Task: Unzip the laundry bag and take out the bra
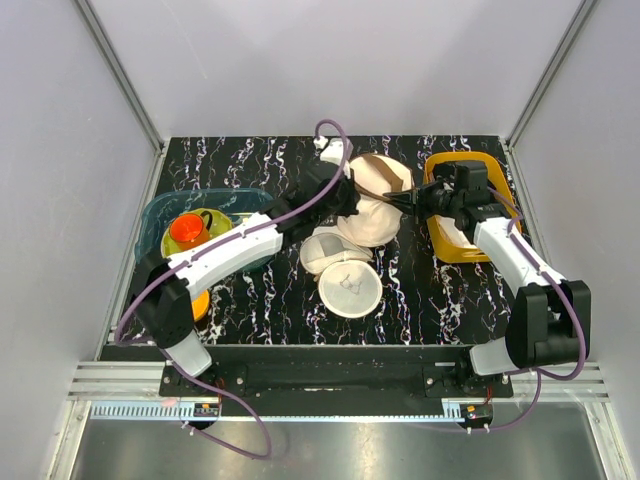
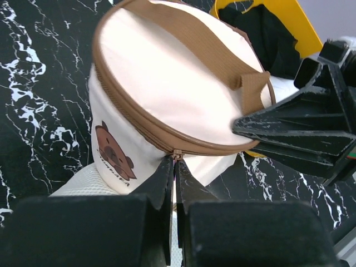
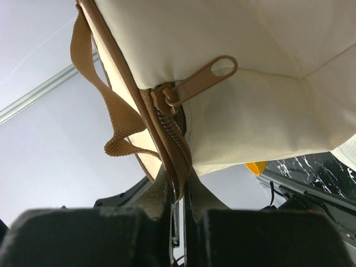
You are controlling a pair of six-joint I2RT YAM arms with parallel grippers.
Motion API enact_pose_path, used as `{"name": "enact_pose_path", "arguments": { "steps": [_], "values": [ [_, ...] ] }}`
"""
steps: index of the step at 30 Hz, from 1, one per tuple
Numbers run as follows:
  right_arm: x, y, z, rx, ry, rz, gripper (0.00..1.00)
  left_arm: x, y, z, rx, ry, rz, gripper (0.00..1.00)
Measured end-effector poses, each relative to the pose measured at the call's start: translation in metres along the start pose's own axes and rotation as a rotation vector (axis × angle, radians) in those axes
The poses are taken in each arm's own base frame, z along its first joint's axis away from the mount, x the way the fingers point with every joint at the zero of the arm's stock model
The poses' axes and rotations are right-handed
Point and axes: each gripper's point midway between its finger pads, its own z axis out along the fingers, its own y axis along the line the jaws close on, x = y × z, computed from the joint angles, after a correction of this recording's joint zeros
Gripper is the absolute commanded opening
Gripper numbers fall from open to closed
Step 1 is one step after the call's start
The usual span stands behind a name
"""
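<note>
Judging by its zipper band (image 2: 139,119), unzipping is barely begun: the laundry bag (image 1: 375,200), toward the far edge's middle, is clamped there by the left gripper (image 2: 173,161) and right gripper (image 3: 179,186); the bra is unseen.

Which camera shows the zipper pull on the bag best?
The right wrist view. The zipper pull sits close and sharp there, lying against the pale bag. The left wrist view shows the brown zipper band, but not clearly this pull. The top view is too far away to show it.
</note>
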Motion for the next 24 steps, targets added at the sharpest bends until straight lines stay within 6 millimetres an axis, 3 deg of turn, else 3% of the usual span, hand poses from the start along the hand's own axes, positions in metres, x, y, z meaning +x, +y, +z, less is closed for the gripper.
{"name": "enact_pose_path", "arguments": {
  "steps": [11, 17, 22, 23, 24],
  "values": [
    [0.024, -0.003, -0.006, -0.080, 0.130, -0.208, 0.00, -0.025, 0.050, -0.014, -0.027, -0.024, -0.090, 0.00],
    [0.027, -0.016, -0.010, -0.047, 0.150, -0.376, 0.00, -0.019, 0.056, -0.016, -0.011, 0.017, -0.084, 0.00],
    [0.027, -0.001, -0.017, -0.036, 0.145, -0.561, 0.00, -0.020, 0.057, -0.016, 0.022, 0.039, -0.084, 0.00],
    [0.025, 0.003, -0.017, -0.030, 0.141, -0.597, 0.02, -0.020, 0.057, -0.016, 0.025, 0.040, -0.083, 0.00],
    [0.021, 0.008, -0.016, -0.011, 0.131, -0.637, 0.21, -0.022, 0.057, -0.015, 0.031, 0.039, -0.081, 0.00]
  ]
}}
